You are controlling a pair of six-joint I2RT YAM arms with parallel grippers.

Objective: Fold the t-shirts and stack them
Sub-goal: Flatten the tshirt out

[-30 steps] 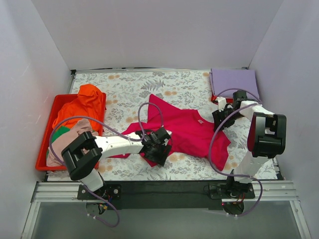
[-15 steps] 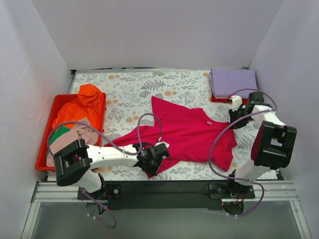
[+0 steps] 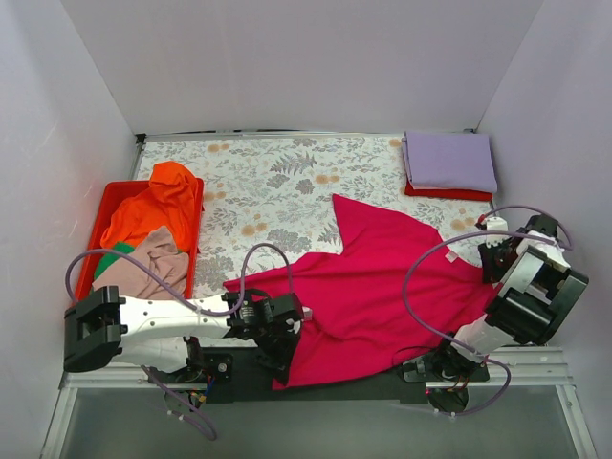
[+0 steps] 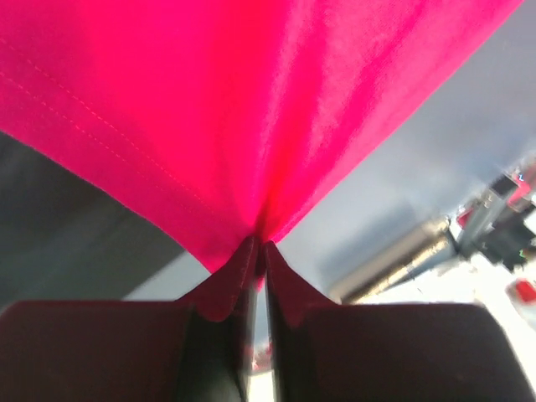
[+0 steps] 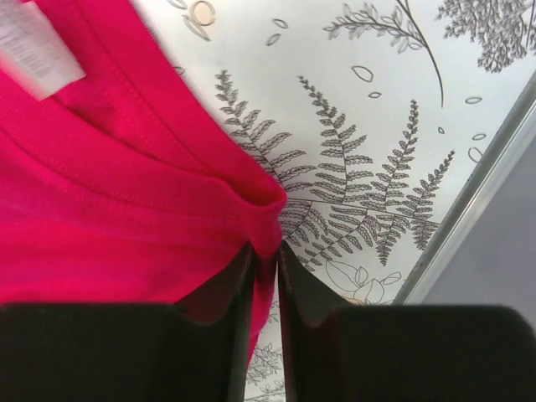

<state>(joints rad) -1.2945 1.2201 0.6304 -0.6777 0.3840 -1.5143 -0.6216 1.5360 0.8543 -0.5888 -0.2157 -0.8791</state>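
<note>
The large crimson-red t-shirt point(image 3: 382, 287) lies spread over the near right of the table, its lower edge hanging past the front edge. My left gripper point(image 3: 284, 337) is shut on its hem point(image 4: 251, 167) at the front edge. My right gripper point(image 3: 495, 260) is shut on its collar edge point(image 5: 167, 201) near the right edge of the table; a white label point(image 5: 38, 50) shows there. A folded lavender t-shirt point(image 3: 449, 160) lies at the back right. Orange point(image 3: 153, 206), beige-pink point(image 3: 143, 273) and green point(image 3: 113, 256) t-shirts lie heaped on the left.
A rigid red plastic tray point(image 3: 113, 196) at the left holds the heaped shirts. A thin red edge point(image 3: 449, 193) shows under the lavender shirt. The fern-print tablecloth point(image 3: 268, 182) covers the table. A metal rail point(image 3: 124, 368) runs along the front. White walls close in three sides.
Both arms pulled the crimson shirt toward the front and right. My left gripper moved down to the front edge, my right gripper moved out to the right edge. The shirt now lies stretched wider.
</note>
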